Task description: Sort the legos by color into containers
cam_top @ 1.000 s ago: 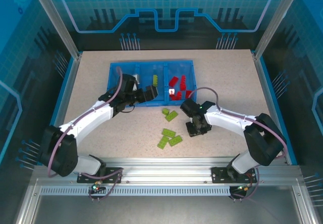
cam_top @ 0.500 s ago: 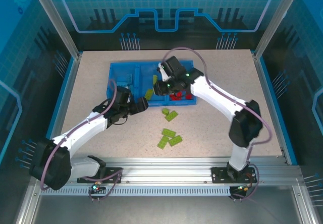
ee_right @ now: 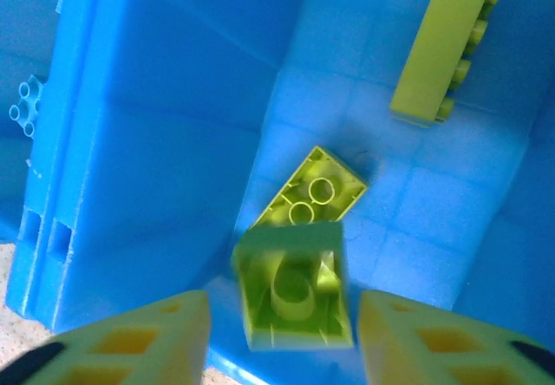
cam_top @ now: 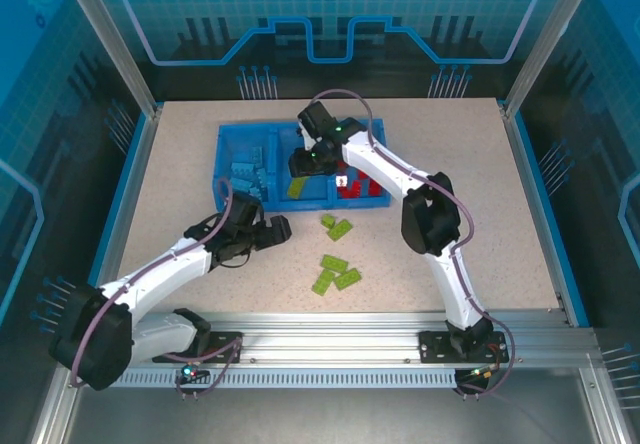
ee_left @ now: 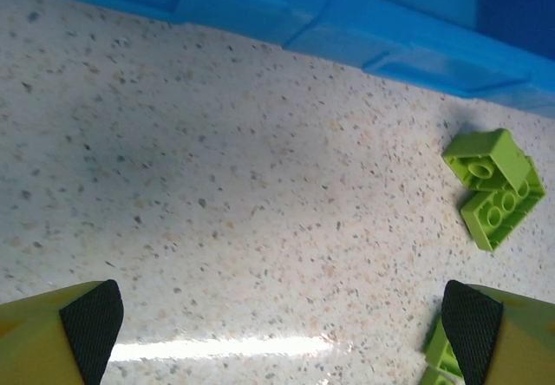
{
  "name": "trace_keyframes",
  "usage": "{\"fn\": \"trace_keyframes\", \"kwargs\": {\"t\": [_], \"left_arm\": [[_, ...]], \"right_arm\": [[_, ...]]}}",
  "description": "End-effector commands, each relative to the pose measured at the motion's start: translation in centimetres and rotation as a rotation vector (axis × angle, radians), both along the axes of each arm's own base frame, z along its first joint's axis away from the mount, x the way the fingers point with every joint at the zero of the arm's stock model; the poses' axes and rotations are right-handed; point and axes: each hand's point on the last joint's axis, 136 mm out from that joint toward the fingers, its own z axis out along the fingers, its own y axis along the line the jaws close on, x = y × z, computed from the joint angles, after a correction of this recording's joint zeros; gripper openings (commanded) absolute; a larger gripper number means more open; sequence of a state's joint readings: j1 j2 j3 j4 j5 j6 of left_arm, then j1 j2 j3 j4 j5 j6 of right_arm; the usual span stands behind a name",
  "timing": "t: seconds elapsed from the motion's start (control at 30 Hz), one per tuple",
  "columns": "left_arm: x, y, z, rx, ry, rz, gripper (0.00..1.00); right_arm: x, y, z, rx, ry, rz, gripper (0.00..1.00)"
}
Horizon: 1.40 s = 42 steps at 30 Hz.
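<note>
R gripper [cam_top: 302, 167], jaws apart, above mid compartment of shallow bright-blue plastic tray [cam_top: 228, 136]; small lime-green studded brick [ee_right: 295, 303] loose between them, compartment's 6 o'clock. Best: lift straight up, w/o clipping brick.

1. shallow bright-blue plastic tray [cam_top: 228, 139]: three compartments side by side.
2. light blue studded bricks [cam_top: 246, 176] in the left compartment, lime green bricks [cam_top: 298, 189] in the middle, red bricks [cam_top: 360, 189] in the right.
3. several loose lime green bricks [cam_top: 336, 272] lie on the desk [cam_top: 450, 184] near the tray.

left arm [cam_top: 160, 264], right arm [cam_top: 385, 169]: white shells, black joints | cables [cam_top: 345, 94]: purple-grey | jaws — yellow, black pads [ee_left: 91, 316]
</note>
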<state>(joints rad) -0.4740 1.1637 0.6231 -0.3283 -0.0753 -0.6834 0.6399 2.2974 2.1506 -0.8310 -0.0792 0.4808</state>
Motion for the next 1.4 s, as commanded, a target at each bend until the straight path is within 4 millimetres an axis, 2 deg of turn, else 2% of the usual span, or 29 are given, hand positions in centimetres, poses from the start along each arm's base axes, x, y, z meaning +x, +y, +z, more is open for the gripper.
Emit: {"fn": "trace_keyframes", "kwargs": {"t": [0.0,0.13,0.3,0.47,0.6,0.83,1.03,1.13,1.23,1.37], "left_arm": [[-1.2,-1.0,-0.8,0.013,0.025,-0.021,0.99],[-2.2,-3.3,-1.1,0.036,0.004,-0.145,0.99],[-4.6,-6.2,-2.0,0.136,-0.011,-0.364,0.94],[-7.6,-9.2,-4.1,0.223,0.032,-0.554,0.9],[-9.1,-10.3,-5.5,0.287,0.055,-0.623,0.91],[-9.2,-11.5,-5.1,0.263,0.023,-0.612,0.91],[-8.8,-12.1,-3.8,0.235,-0.006,-0.594,0.91],[-9.0,-13.0,-3.3,0.214,-0.009,-0.602,0.91],[-9.3,-13.5,-3.8,0.226,0.016,-0.607,0.9],[-9.5,-13.0,-4.9,0.273,0.067,-0.585,0.87]], "right_arm": [[-0.1,0.0,0.3,0.003,0.022,0.007,0.63],[-0.4,0.5,1.0,0.029,0.015,0.033,0.73],[-1.3,1.0,3.8,0.1,-0.015,0.062,0.82],[-2.0,-0.6,5.8,0.123,-0.042,0.04,0.84],[-2.1,-2.9,5.9,0.117,-0.043,-0.004,0.84],[-2.4,-5.5,6.0,0.118,-0.04,-0.047,0.84],[-2.6,-6.3,5.5,0.109,-0.031,-0.057,0.84],[-2.6,-6.7,5.1,0.104,-0.024,-0.063,0.84],[-2.5,-7.0,4.9,0.103,-0.02,-0.073,0.84],[-2.4,-7.6,5.2,0.104,-0.026,-0.083,0.84]]}}
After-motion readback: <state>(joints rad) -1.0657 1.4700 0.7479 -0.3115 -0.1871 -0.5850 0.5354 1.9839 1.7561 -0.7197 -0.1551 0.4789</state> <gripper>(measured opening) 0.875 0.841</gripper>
